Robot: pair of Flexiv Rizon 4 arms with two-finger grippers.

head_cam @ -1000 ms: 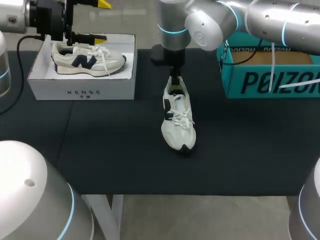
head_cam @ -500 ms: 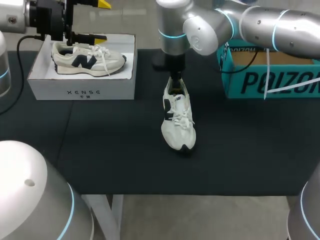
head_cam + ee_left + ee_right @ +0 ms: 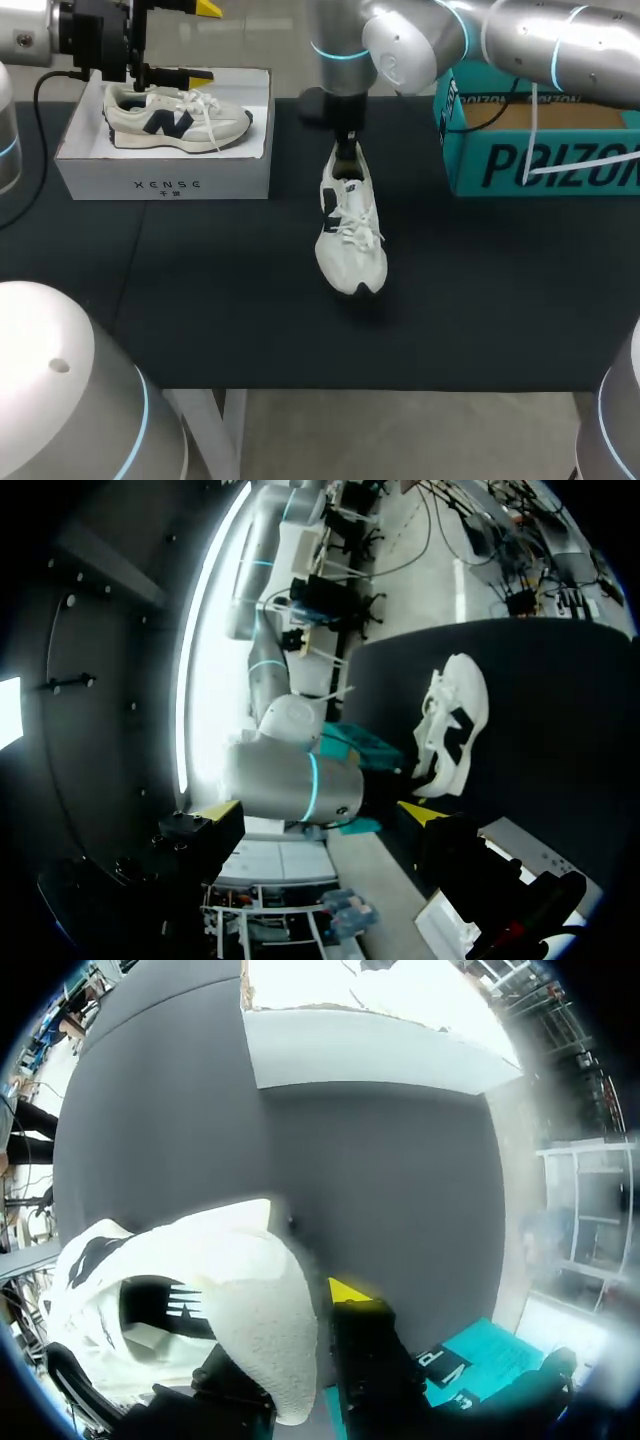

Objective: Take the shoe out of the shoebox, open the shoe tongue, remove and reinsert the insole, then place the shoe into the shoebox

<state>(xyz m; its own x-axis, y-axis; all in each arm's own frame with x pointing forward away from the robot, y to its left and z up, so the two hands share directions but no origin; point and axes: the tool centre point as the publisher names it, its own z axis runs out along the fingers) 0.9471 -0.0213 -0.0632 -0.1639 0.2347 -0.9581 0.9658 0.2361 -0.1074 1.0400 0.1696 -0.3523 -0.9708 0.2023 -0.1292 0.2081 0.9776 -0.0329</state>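
Our right claw (image 3: 346,150) pinches the shoe (image 3: 350,235) by its heel wall. The wrist view shows one finger outside the heel and the other down inside the opening. We judge this hold is chosen to leave the tongue and laces free for the opening step.

The shoe hangs just below the claw over the table (image 3: 200,300). It seems slightly raised, with a shadow under the toe. Its long axis runs straight away from the claw, heel up at the fingers and toe pointing out toward the table's near edge, laces facing up.

Our left claw (image 3: 200,42) is spread wide with nothing between its tips. It hovers above the white shoebox (image 3: 165,185), where a second shoe (image 3: 175,118) lies on its side beneath it. It probably waits there to help with the tongue.

The teal box (image 3: 540,160) stands open beside the right claw; we cannot tell which box is meant for the shoe.
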